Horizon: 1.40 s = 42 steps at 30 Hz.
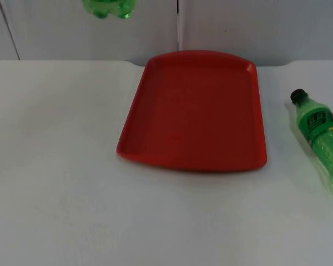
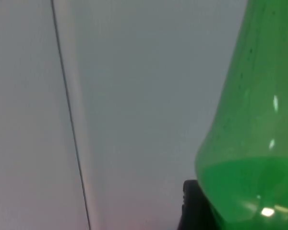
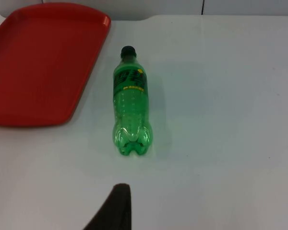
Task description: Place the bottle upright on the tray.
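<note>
Green clear-plastic bottle with a black cap (image 1: 322,138) lies on its side on the white table top (image 1: 61,183), just beside the red plastic tray (image 1: 194,111) on the tray's right-hand long edge, cap pointing toward the grey partition wall (image 1: 266,27). It looks empty, so likely light, with thin walls that would dent under a hard squeeze and a smooth round body apt to roll or slip; the labelled waist below the cap seems the safest place to hold it. The right gripper, one black fingertip (image 3: 116,208) in its wrist view, hovers off the bottle's base end, well short of touching; whether it is parted I cannot tell. A second green plastic bottle (image 2: 249,143) hangs high beyond the tray's far left corner, against a fingertip of the left gripper (image 2: 194,206), apparently clasped by it. The tray carries nothing yet.
</note>
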Each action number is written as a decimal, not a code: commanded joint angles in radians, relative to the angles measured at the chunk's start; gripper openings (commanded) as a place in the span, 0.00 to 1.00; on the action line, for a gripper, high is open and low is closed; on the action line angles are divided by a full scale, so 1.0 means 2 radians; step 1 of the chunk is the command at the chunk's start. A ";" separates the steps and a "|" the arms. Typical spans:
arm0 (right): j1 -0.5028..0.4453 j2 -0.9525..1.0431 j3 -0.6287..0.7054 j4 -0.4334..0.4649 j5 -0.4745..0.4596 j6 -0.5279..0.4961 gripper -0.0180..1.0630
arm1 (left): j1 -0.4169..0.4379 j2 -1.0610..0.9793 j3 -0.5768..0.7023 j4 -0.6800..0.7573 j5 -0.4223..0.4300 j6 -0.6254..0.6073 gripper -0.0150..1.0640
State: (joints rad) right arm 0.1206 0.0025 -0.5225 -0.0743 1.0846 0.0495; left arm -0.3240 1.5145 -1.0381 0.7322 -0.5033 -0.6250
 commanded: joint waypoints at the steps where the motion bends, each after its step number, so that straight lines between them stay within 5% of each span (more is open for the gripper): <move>1: -0.003 -0.001 0.003 0.001 -0.004 -0.003 0.99 | -0.002 0.001 -0.002 -0.013 -0.020 0.020 0.01; 16: -0.003 -0.001 0.003 0.001 -0.004 -0.003 0.99 | -0.002 0.066 -0.002 -0.193 -0.125 0.155 0.01; 24: -0.003 -0.001 0.003 0.001 -0.004 -0.003 0.99 | -0.002 0.161 -0.004 -0.226 -0.256 0.221 0.01; 42: -0.003 -0.001 0.003 0.001 -0.004 -0.003 0.99 | -0.002 0.339 -0.148 -0.224 -0.257 0.220 0.01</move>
State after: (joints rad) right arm 0.1206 0.0025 -0.5225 -0.0743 1.0846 0.0495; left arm -0.3240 2.1801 -1.3125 0.2929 -0.9866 -0.1825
